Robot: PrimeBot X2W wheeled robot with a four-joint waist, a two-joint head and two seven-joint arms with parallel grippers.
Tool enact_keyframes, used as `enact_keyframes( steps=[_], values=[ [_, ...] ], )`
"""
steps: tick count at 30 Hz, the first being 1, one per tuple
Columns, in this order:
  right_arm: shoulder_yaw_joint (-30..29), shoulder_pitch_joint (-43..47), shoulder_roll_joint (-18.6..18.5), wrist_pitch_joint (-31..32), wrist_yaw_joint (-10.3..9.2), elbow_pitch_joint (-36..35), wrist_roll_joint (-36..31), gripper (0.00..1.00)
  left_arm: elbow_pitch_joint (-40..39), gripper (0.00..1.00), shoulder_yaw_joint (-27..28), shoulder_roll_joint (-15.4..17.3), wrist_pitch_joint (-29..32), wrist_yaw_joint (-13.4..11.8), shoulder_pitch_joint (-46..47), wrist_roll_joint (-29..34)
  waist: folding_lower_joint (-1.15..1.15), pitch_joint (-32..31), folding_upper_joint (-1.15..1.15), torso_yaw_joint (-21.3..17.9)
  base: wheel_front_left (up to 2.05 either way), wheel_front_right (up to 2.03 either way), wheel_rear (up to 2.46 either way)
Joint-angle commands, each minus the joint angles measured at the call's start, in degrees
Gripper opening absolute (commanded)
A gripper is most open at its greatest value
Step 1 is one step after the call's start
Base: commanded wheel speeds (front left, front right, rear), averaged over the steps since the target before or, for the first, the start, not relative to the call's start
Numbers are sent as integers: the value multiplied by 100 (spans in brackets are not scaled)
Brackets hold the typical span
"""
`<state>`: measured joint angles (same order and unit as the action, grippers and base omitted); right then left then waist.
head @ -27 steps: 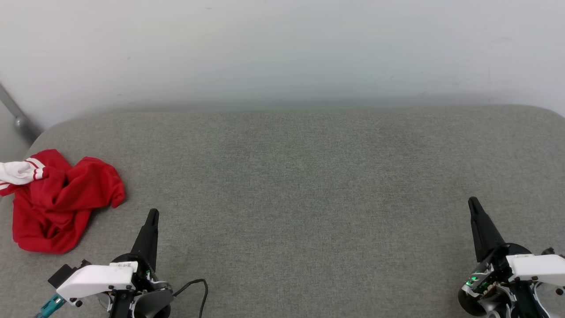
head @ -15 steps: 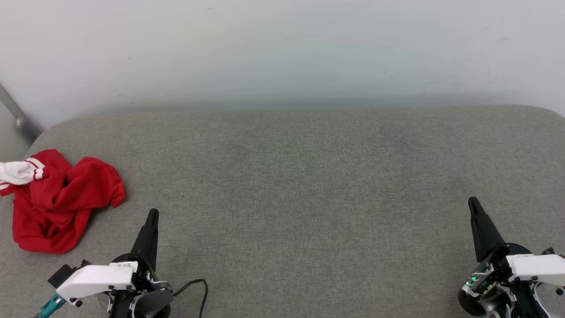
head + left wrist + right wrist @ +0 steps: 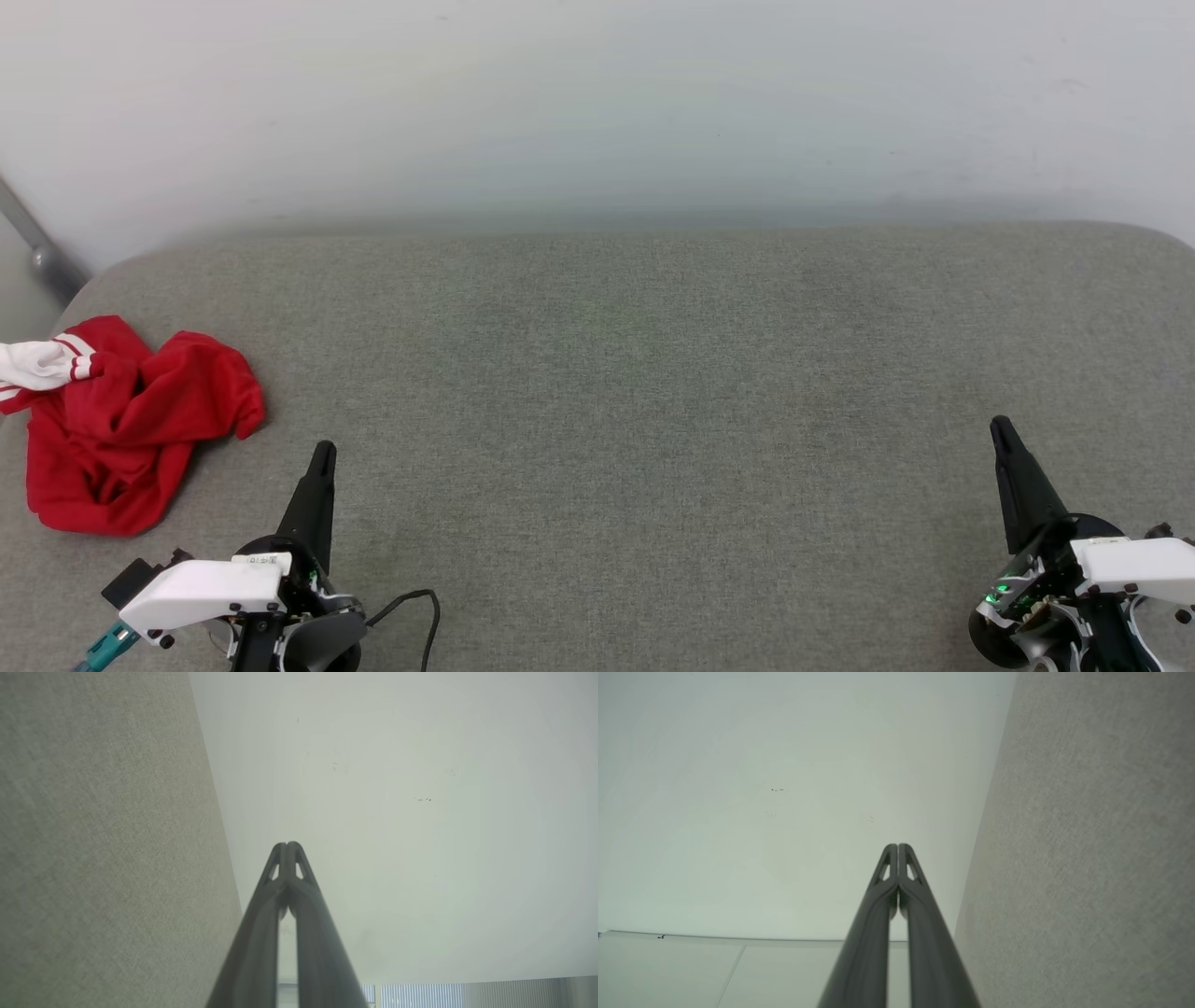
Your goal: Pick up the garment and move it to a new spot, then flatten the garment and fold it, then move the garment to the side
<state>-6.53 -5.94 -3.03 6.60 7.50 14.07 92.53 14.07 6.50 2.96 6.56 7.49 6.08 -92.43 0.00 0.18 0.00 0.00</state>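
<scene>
The garment (image 3: 131, 429) lies crumpled in a red heap at the far left of the grey padded surface (image 3: 635, 392), one white striped sleeve hanging toward the left edge. My left gripper (image 3: 323, 452) hovers at the lower left, just right of and nearer than the heap, not touching it. In the left wrist view its fingertips (image 3: 288, 845) press together, empty. At the lower right, far from the cloth, is my right gripper (image 3: 999, 426). Its tips (image 3: 898, 845) also meet with nothing between them.
A pale wall (image 3: 597, 112) rises behind the surface's far edge. A grey metal bar (image 3: 37, 247) slants at the far left. A black cable (image 3: 411, 607) loops beside my left wrist.
</scene>
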Motion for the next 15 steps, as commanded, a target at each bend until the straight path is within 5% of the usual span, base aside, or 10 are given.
enact_keyframes(
  steps=[1,8,9,15],
  values=[
    [-2,-75,24,7,-3,7,-30,0,4,0,21,-11,14,14,43,13,0,0,0,0,0,0,0],
    [-1,-75,24,6,-3,7,-29,0,4,0,20,-11,13,14,43,12,0,0,0,0,0,0,0],
    [0,1,0,-2,1,0,-1,100,-1,100,0,0,-2,0,0,1,0,0,0,0,0,0,0],
    [15,178,4,-72,0,159,-39,100,116,100,-72,-19,-83,-1,-163,32,0,1,0,-1,0,0,0]
  ],
)
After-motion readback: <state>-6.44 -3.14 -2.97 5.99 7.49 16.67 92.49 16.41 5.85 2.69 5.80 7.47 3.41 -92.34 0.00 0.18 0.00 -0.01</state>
